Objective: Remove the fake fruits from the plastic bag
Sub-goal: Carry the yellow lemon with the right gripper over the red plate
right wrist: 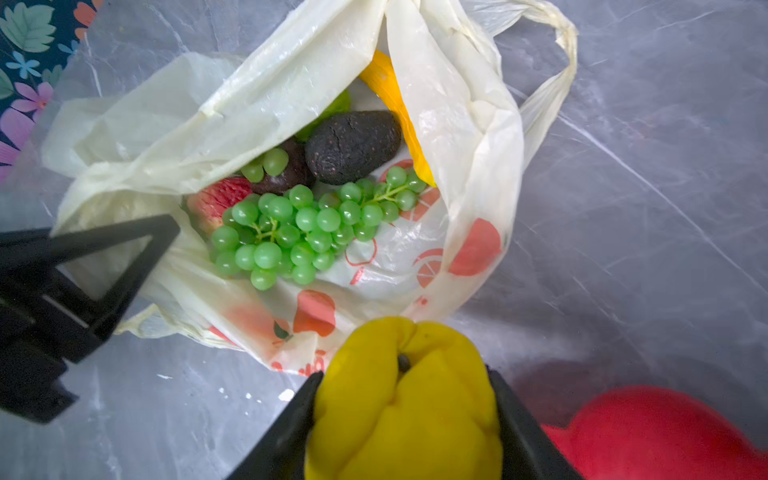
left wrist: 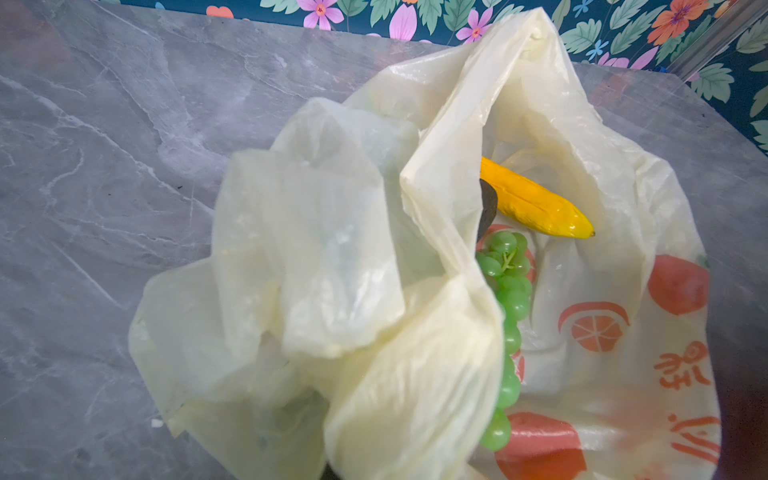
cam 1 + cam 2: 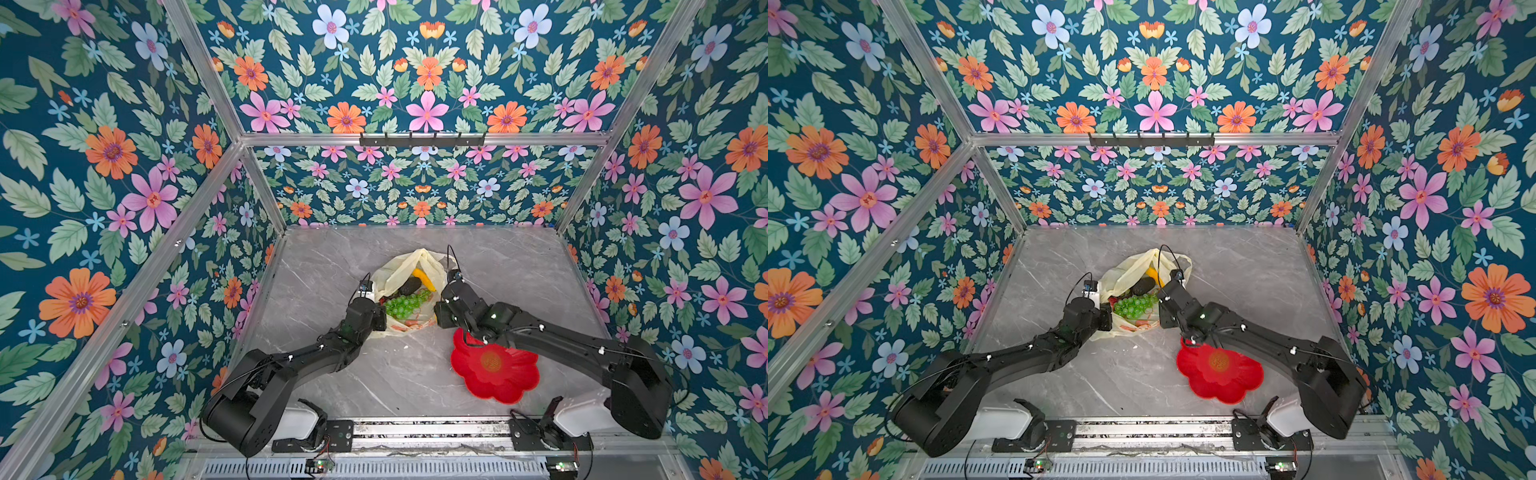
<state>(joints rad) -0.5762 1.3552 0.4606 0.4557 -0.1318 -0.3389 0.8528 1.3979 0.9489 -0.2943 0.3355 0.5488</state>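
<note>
The bag (image 3: 399, 266) lies open mid-tabletop (image 3: 519, 270), its left side pinched in the clenched left hand (image 1: 158, 237). Inside are grapes (image 1: 299, 224), an avocado (image 1: 353, 145), a banana (image 1: 390, 91) and a strawberry (image 1: 220, 195) (half under plastic). The right hand (image 1: 403, 382) grasps a yellow fruit (image 1: 399, 415) just outside the bag, near the red plate (image 3: 494, 370).

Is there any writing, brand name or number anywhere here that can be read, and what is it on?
On the plastic bag: orange characters beside the orange-slice print, blurred and creased, not readable.
On the red plate: a gold mark at its centre, too small to read.
No other words, brands or numbers show.
</note>
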